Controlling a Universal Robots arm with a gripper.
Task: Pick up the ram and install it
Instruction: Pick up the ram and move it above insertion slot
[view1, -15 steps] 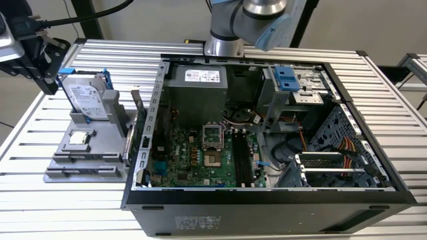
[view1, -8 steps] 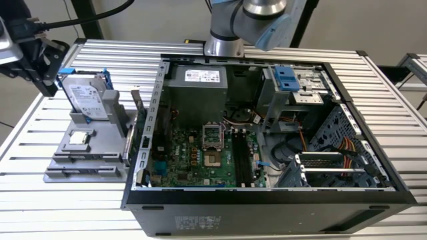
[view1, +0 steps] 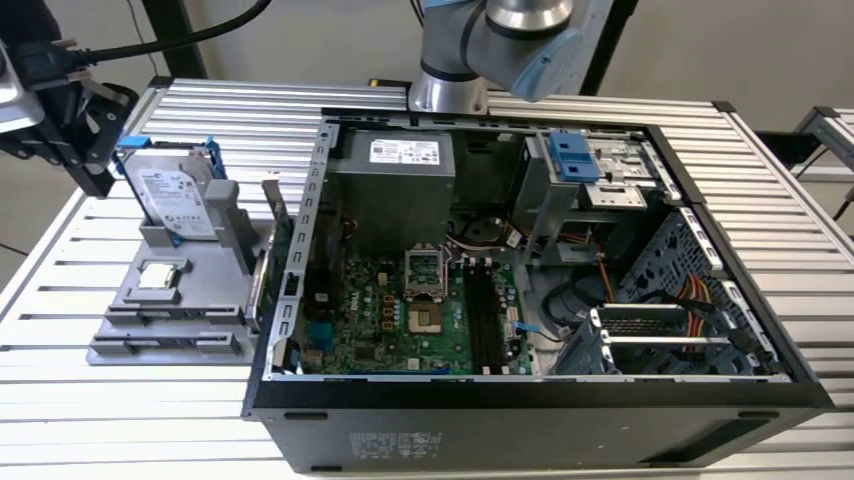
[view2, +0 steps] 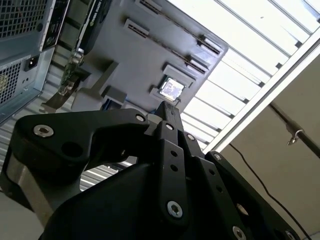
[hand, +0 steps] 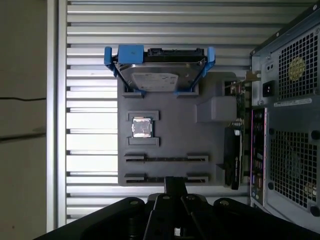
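Jaws closed and empty, the gripper (hand: 175, 181) hovered above the parts tray (hand: 180, 142), the ram (hand: 240, 112) ungrasped; picking it likely required opening first.

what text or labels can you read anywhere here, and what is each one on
No text can be read; the labels that show:
power supply label, white, inside the case: print too small to read
hard drive label, on the drive standing in the grey holder: too small to read
case sticker, on the near outer wall: too small to read
rear panel strip, white, in the first wrist view: too small to read
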